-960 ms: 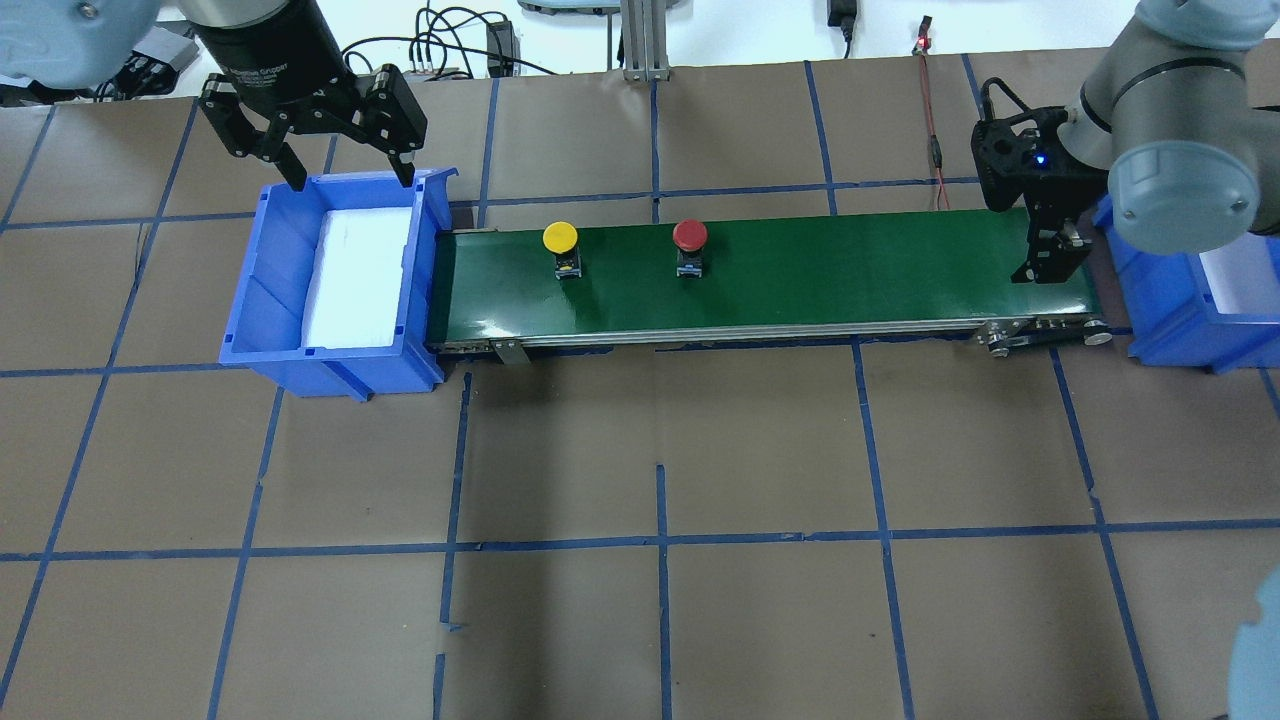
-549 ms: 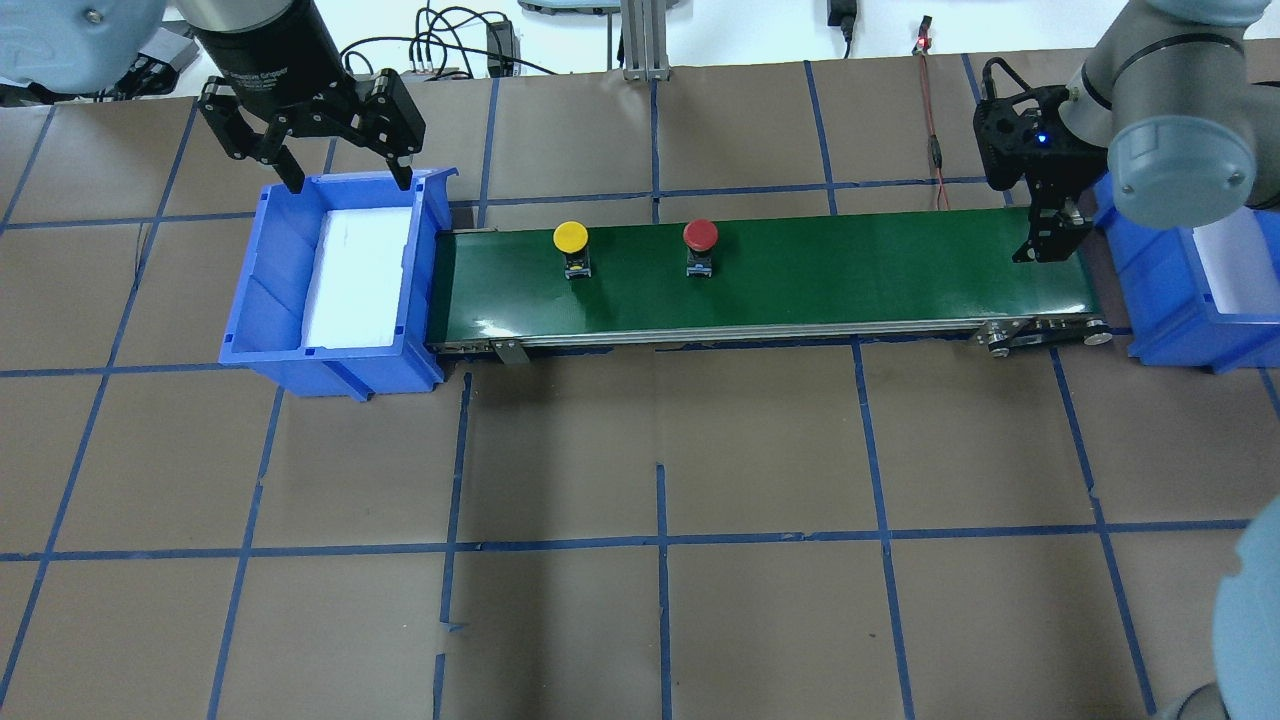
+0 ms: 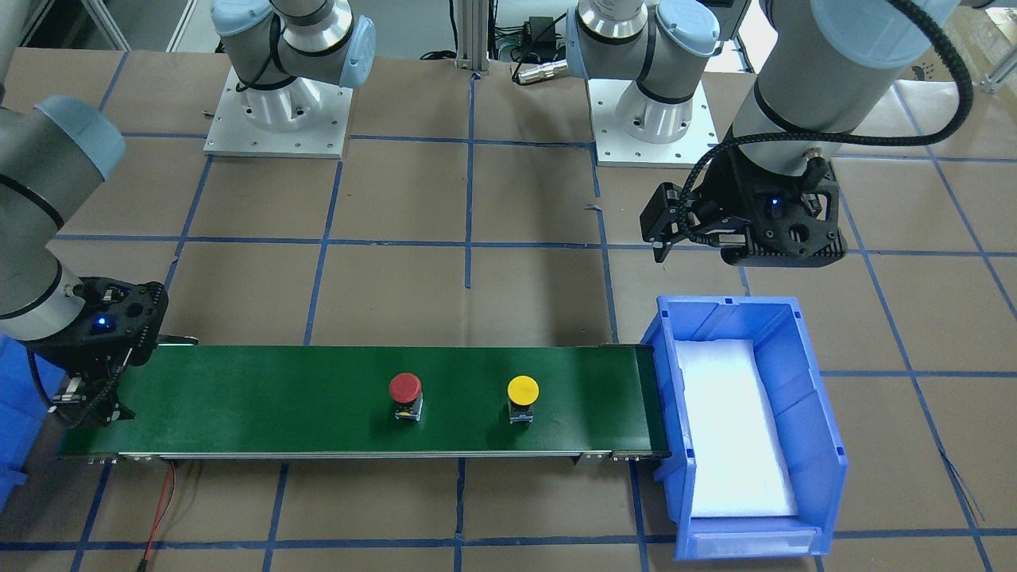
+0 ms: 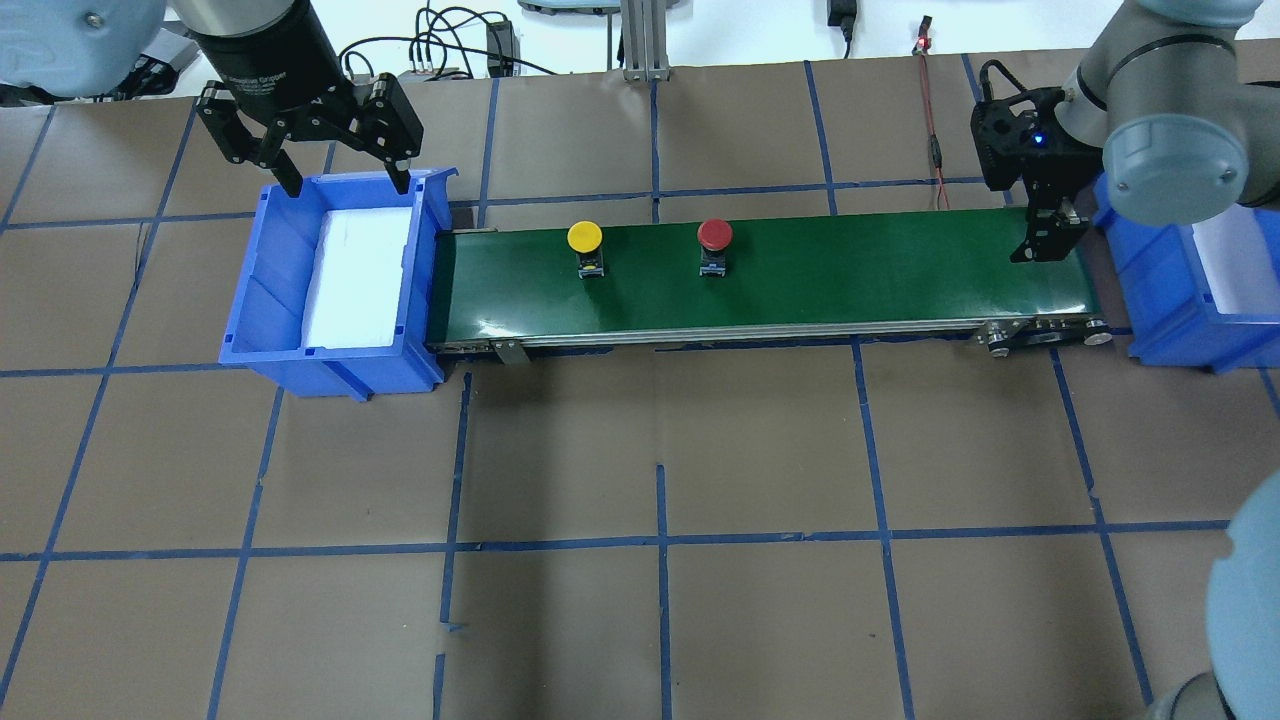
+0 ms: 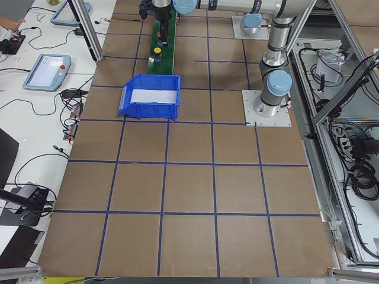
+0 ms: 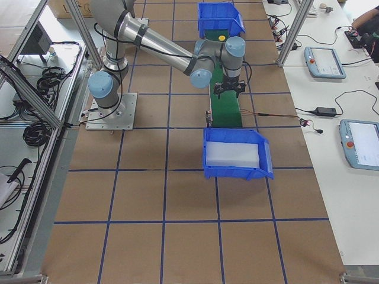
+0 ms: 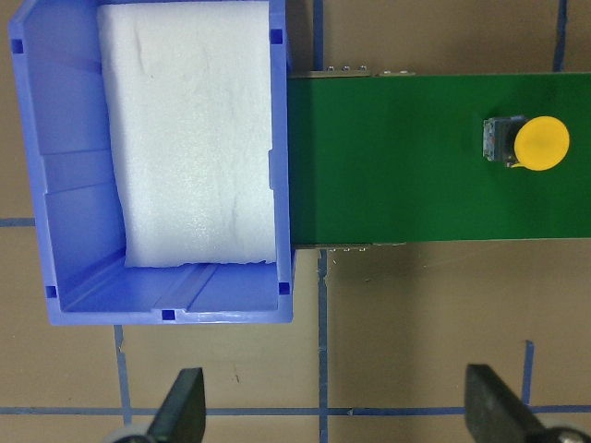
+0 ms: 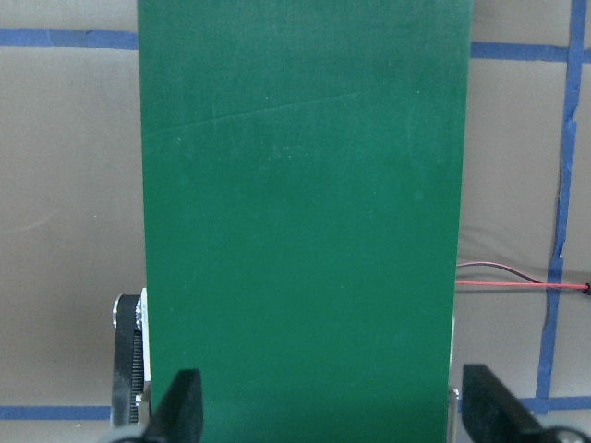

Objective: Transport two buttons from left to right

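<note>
On the left, the blue bin (image 4: 260, 300) holds only a white pad (image 4: 355, 270). The left gripper (image 4: 348, 187) hangs over the bin's far rim. Its fingers are wide apart and hold nothing.

Both buttons are out of the bin and stand cap up on the green belt (image 4: 850, 270). The belt runs long ways from left to right across the desk (image 4: 660, 450). The yellow button (image 4: 585, 237) is near the left end. The red button (image 4: 714, 234) is a bit further right, about a third of the way along. Both sit on the half of the belt away from the robot, but not at its edge.

Right of the red button the belt is bare, so there is open room all the way to the end. The right gripper (image 4: 1045, 240) waits over that right end. Its fingers are wide apart, with nothing between them.

The red button is the nearer one to the right gripper, so I think it gets picked first. The right bin (image 4: 1160, 300) sits just beside that end of the belt.
</note>
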Controlling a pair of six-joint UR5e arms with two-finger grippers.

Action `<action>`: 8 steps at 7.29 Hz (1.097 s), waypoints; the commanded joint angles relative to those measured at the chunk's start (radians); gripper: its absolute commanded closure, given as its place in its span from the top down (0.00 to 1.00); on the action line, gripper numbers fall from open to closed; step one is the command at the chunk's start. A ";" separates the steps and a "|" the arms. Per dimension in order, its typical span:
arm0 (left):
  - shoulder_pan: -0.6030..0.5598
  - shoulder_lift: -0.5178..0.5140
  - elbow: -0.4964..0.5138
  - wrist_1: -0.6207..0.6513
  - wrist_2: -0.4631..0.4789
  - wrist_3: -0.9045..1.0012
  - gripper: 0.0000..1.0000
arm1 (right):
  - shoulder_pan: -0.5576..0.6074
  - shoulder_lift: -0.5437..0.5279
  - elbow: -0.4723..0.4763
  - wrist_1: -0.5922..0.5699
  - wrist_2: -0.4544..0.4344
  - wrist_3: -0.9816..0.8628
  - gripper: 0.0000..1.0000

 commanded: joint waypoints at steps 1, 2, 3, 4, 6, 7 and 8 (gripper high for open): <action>0.001 0.001 -0.009 0.007 0.001 0.000 1.00 | 0.000 0.000 0.006 -0.001 0.000 0.001 1.00; 0.001 0.001 -0.009 0.007 -0.001 0.000 1.00 | 0.000 -0.001 0.011 -0.001 -0.002 0.004 1.00; 0.001 0.001 -0.009 0.009 -0.001 -0.002 1.00 | 0.000 0.000 0.018 -0.001 -0.005 0.004 1.00; 0.001 0.000 -0.007 0.009 -0.002 0.000 1.00 | 0.000 -0.006 0.035 -0.001 -0.008 0.004 1.00; 0.001 0.000 -0.007 0.009 -0.002 0.000 1.00 | 0.002 -0.011 0.037 -0.001 -0.029 0.005 1.00; 0.001 0.000 -0.007 0.009 -0.001 -0.002 1.00 | 0.002 -0.011 0.032 0.000 -0.039 0.004 1.00; 0.001 0.000 -0.009 0.009 -0.002 0.000 1.00 | 0.002 -0.001 0.034 0.000 -0.039 0.001 1.00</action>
